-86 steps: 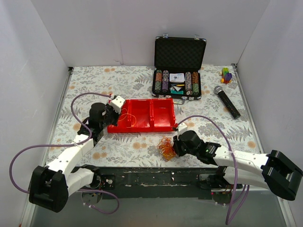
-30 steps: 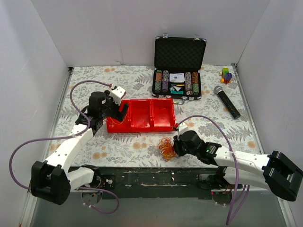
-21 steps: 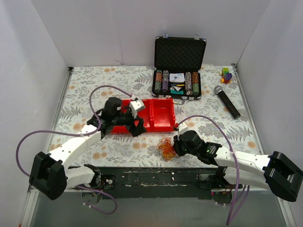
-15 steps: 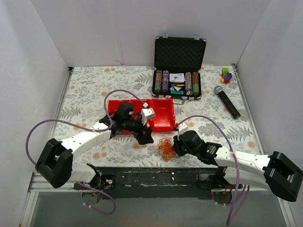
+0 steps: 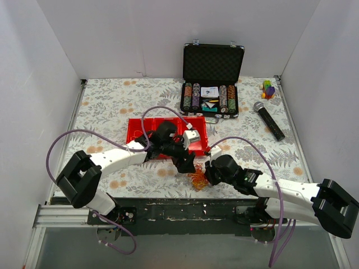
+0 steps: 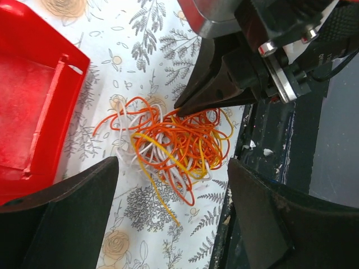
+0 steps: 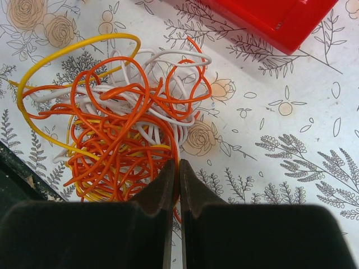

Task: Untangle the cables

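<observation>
Anchoring the clump of thin orange, yellow and white cables (image 7: 123, 129) in the pinched right tool (image 7: 174, 168), with left tool (image 6: 174, 165) wide above, presumably for tugging.

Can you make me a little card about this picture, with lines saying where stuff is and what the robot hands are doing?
cables: orange, yellow and white tangle on the flowery table, by the near edge
left gripper: open, hovering over the tangle
right gripper: shut, tips pinching an orange strand at the tangle's edge
red tray: just behind the tangle
black case: open at the back, poker chips inside
microphone: lying right of the case
</observation>
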Available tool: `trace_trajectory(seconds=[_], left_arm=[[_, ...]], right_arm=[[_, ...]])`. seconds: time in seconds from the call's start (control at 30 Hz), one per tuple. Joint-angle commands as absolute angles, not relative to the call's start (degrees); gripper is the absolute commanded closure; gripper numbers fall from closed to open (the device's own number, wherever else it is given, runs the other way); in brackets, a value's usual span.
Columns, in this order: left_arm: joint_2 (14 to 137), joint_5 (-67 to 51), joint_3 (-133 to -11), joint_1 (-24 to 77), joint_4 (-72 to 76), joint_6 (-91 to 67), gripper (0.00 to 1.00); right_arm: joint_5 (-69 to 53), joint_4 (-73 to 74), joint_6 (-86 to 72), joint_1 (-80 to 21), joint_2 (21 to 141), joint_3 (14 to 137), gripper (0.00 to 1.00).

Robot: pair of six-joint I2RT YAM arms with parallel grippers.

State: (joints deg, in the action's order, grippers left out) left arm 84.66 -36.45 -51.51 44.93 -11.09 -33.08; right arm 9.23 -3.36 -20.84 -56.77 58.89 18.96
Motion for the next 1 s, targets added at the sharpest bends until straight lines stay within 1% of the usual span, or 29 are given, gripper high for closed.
trace_trajectory(seconds=[0.0,0.1,0.2,0.27,0.37,0.43,0.57,0.6,0.83,0.97], left_arm=[[85.78,-35.07,-53.26,47.11,-9.93,-33.4,0.23],[86.57,-34.37,-53.09,47.46,-9.84,-32.52,0.26],[87.1,-33.49,-53.52,47.46,-9.4,-31.91,0.37],[87.27,-32.0,-53.88,47.46,-9.49,-31.38,0.51],[86.66,-29.45,-53.96,47.46,-9.93,-30.41,0.77],[85.87,-28.39,-53.96,47.46,-10.63,-30.32,0.86],[83.76,-28.21,-54.4,47.46,-13.43,-30.24,0.98],[83.24,-28.13,-54.93,47.37,-14.58,-30.15,1.0],[79.9,-28.56,-65.37,46.32,-25.03,-29.44,1.0],[77.88,-29.27,-71.35,45.7,-28.39,-31.02,1.0]], right_arm=[[8.88,-4.75,-20.57,-57.39,57.66,20.04,0.95],[8.88,-5.01,-20.57,-57.39,57.22,19.78,0.95],[8.79,-5.01,-20.57,-57.48,57.04,19.69,0.95],[8.88,-5.1,-20.57,-57.48,56.87,19.42,0.95],[8.88,-5.1,-20.57,-57.48,56.87,19.07,0.95],[8.96,-5.19,-20.57,-57.48,57.04,18.72,0.95],[8.79,-5.54,-21.0,-57.48,57.22,18.19,0.96],[8.88,-5.62,-21.18,-57.48,57.39,17.93,0.96],[8.7,-6.24,-22.06,-57.48,59.59,17.67,0.97],[8.61,-6.68,-22.24,-57.48,60.82,17.67,0.97]])
